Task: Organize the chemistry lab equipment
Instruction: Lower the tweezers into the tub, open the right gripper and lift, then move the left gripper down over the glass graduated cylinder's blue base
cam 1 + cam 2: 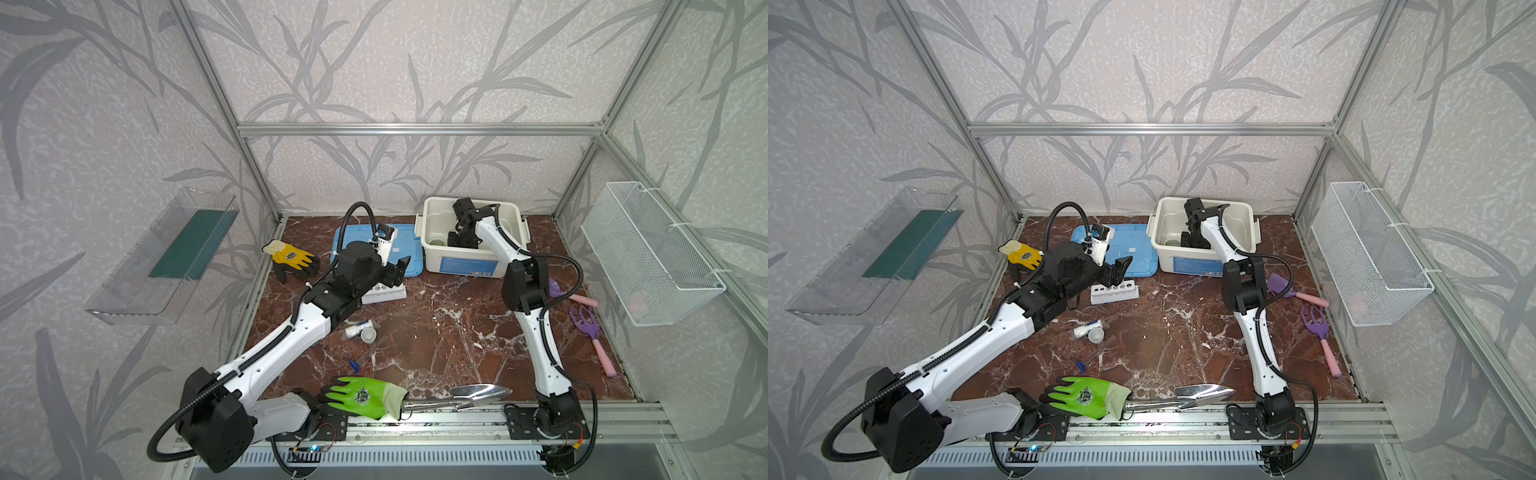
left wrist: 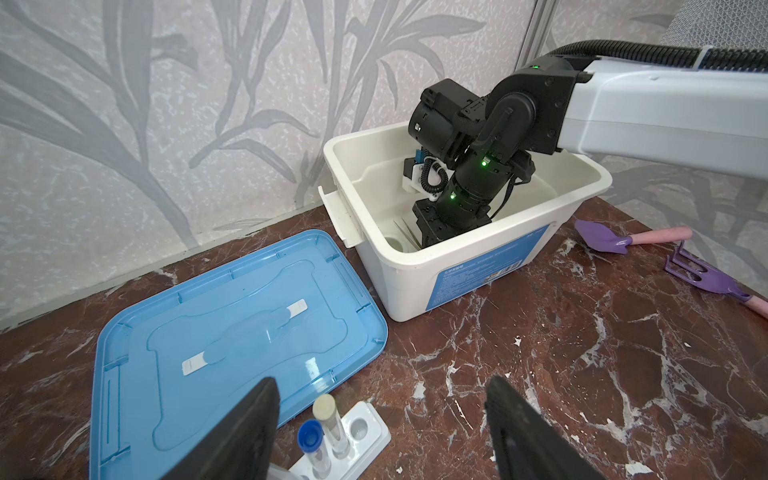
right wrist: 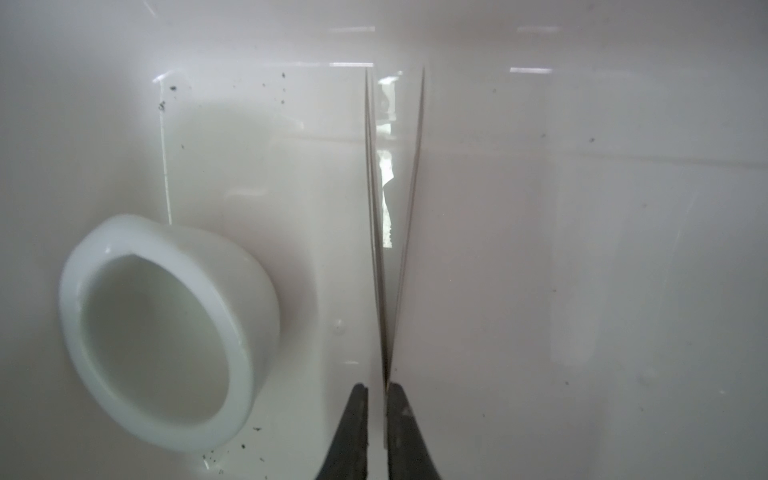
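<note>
My right gripper (image 3: 377,390) reaches down inside the white bin (image 1: 473,266). Its jaws stand a narrow gap apart, and the joined end of the thin metal tweezers (image 3: 392,232) lies in that gap on the bin floor. A small white bowl (image 3: 166,332) sits beside them. My left gripper (image 2: 382,382) hangs open and empty over the white rack (image 2: 365,432), which holds a blue-capped test tube (image 2: 311,440) and a pale-capped one (image 2: 324,409). On the table lie a cup (image 1: 368,335), a bottle (image 1: 353,331) and a loose blue-capped tube (image 1: 354,365).
The blue bin lid (image 1: 409,249) lies flat left of the bin. A yellow glove (image 1: 291,255) is at the back left. A green glove (image 1: 361,397) and a metal trowel (image 1: 478,395) lie at the front edge. Purple garden tools (image 1: 590,328) lie at the right. A wire basket (image 1: 648,253) hangs on the right wall.
</note>
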`<control>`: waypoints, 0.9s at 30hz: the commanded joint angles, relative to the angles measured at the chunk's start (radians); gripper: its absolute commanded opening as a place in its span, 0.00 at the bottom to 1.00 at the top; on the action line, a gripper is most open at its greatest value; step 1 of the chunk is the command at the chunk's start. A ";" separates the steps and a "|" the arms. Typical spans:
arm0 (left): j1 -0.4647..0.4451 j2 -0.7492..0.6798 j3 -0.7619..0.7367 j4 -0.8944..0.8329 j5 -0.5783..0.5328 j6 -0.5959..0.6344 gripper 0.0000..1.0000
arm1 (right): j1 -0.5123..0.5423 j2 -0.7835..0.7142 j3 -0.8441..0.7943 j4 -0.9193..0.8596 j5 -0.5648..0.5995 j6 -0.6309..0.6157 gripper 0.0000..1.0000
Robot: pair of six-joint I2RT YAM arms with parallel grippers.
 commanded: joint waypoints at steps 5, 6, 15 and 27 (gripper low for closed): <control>0.003 -0.039 0.018 0.001 -0.011 -0.006 0.79 | -0.003 -0.029 0.021 -0.031 0.004 -0.013 0.28; 0.003 -0.042 0.017 -0.001 -0.012 -0.006 0.79 | -0.003 -0.038 0.027 -0.036 0.007 -0.019 0.30; 0.007 -0.099 -0.007 -0.056 -0.020 -0.007 0.79 | -0.003 -0.177 0.079 -0.069 0.048 -0.087 0.43; 0.038 -0.219 -0.040 -0.395 0.051 0.011 0.79 | 0.054 -0.490 -0.104 0.028 0.045 -0.233 0.48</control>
